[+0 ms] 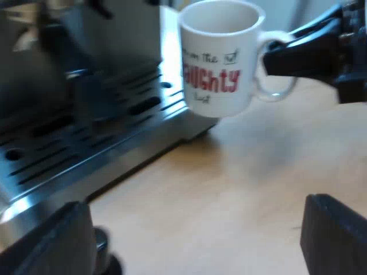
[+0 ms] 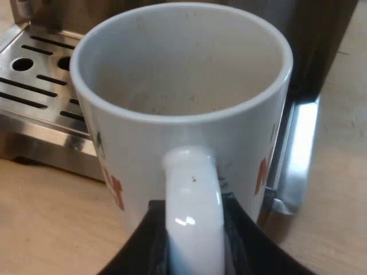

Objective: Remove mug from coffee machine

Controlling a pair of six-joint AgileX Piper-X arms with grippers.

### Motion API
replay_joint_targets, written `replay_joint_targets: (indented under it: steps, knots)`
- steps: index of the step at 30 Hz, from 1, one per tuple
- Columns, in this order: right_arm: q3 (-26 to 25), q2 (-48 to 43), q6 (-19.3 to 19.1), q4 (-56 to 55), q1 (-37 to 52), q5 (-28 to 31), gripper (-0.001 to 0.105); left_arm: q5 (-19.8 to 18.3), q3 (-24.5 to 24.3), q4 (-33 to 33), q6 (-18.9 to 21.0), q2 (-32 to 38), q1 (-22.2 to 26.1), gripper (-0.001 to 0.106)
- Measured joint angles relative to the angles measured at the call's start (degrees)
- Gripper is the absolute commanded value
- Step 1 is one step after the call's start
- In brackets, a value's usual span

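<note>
Two right fingers point(image 2: 140, 246) grip mug point(image 2: 172, 137) handle.

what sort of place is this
Probably a coffee-making bench: an espresso machine with a slotted metal drip tray stands on a pale wooden table, and the right pincer holds a white mug by its handle near the tray.

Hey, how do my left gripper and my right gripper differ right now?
The right gripper is shut on the mug by its handle; the left gripper holds nothing. The right gripper's fingers sit close together around that handle; the left gripper's fingers stand wide apart. The right gripper is beside the machine's drip tray; the left gripper hangs over the wooden table. Both have two black fingers.
</note>
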State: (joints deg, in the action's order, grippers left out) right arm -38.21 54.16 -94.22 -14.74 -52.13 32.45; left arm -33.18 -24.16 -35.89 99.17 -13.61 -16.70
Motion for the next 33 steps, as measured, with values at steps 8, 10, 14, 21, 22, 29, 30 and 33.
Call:
replay_joint_targets:
  steps: [8,10,14,21,22,29,30,33]
  knots:
    - [5.92,-8.13,0.38,-0.96,0.00,5.44,0.000,-1.02,0.00,5.34,0.64,0.00,-4.60,0.079]
    - [6.61,-9.30,0.38,-0.96,0.00,6.60,0.000,-1.02,0.00,6.07,0.64,0.00,-4.74,0.079]
    - [7.35,-11.09,0.51,-1.94,0.00,9.04,0.000,-2.72,0.00,9.25,2.17,-2.36,-4.73,0.079]
    - [7.32,-11.26,0.67,-2.10,0.00,13.57,0.000,-3.17,0.00,15.96,4.42,-8.60,-4.73,0.079]
    - [7.32,-11.26,0.67,-2.10,0.17,13.70,0.000,-3.17,0.00,16.66,4.89,-9.57,-4.89,0.079]
    - [7.32,-11.26,2.21,-2.10,9.28,9.25,0.000,-0.52,0.00,17.76,3.34,-14.31,-11.99,0.079]
    - [7.48,-11.26,2.22,-2.10,10.27,8.63,0.000,-0.05,0.00,17.93,2.76,-14.69,-12.70,0.079]
    - [8.37,-11.26,2.56,-1.10,13.96,7.21,0.000,1.91,0.00,18.56,2.25,-16.10,-15.43,0.079]
